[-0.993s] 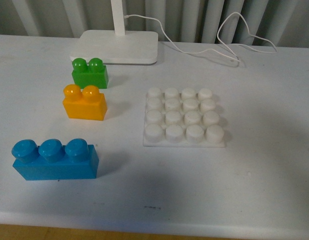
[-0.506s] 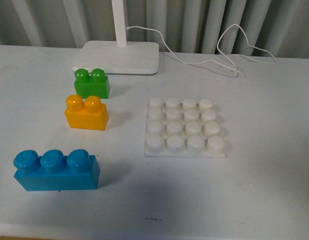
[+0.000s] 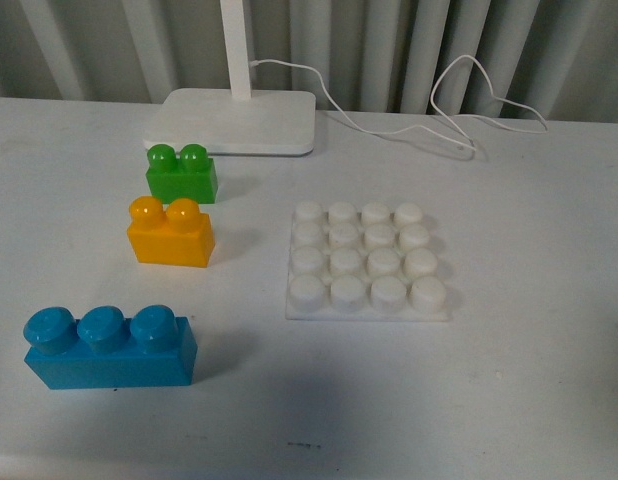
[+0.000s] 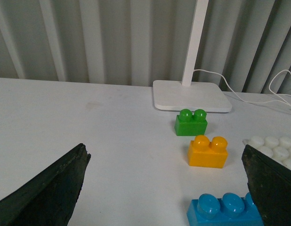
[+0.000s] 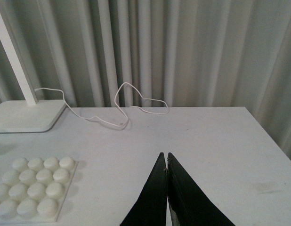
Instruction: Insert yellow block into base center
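The yellow block (image 3: 170, 233) stands on the white table, left of the base (image 3: 367, 262), a flat white plate with a grid of round studs. It also shows in the left wrist view (image 4: 208, 151), ahead of my left gripper (image 4: 166, 155), which is open and empty with its jaws wide apart. The base's edge shows there too (image 4: 277, 147). My right gripper (image 5: 164, 157) is shut and empty, over bare table to the right of the base (image 5: 35, 188). Neither gripper shows in the front view.
A green two-stud brick (image 3: 181, 173) sits behind the yellow block, and a blue three-stud brick (image 3: 109, 346) nearer the front edge. A white lamp base with a pole (image 3: 232, 120) and its cable (image 3: 429, 115) lie at the back before a pleated curtain.
The front view has shifted slightly up and down between frames. The bricks and the base keep their places relative to one another.
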`<action>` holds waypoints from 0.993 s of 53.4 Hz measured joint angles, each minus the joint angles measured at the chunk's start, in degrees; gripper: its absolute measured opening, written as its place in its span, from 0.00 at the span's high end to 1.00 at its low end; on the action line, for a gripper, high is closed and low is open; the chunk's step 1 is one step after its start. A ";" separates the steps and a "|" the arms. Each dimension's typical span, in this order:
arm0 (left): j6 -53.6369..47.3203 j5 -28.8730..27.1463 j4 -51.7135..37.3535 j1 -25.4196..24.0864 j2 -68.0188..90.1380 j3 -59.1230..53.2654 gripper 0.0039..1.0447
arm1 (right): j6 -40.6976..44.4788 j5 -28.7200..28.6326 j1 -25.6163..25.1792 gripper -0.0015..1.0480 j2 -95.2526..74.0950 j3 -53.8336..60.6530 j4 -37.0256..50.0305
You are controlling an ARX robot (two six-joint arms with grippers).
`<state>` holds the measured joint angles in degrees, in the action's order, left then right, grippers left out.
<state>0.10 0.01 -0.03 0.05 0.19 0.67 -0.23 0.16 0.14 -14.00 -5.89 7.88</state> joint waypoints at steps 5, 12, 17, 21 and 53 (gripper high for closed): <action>0.00 0.00 0.00 0.00 0.00 0.00 0.06 | 0.00 0.00 0.00 0.99 1.16 0.96 -0.07; 0.00 0.00 0.00 0.00 0.00 0.00 0.06 | 0.00 -0.02 0.00 0.99 2.93 1.84 -0.79; 0.00 0.00 0.00 0.00 0.00 0.00 0.06 | 0.00 -0.07 -0.02 0.99 8.59 2.49 -7.52; 0.00 0.00 0.00 0.00 0.00 0.00 0.06 | 0.00 -0.04 -0.02 0.99 10.97 2.80 -8.11; 0.00 0.00 0.00 0.00 0.00 0.00 0.06 | 0.07 -0.04 -0.02 0.90 13.77 5.53 -8.07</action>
<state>0.10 0.01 -0.03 0.05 0.19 0.67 -0.16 0.12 0.12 -0.23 -0.36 -0.19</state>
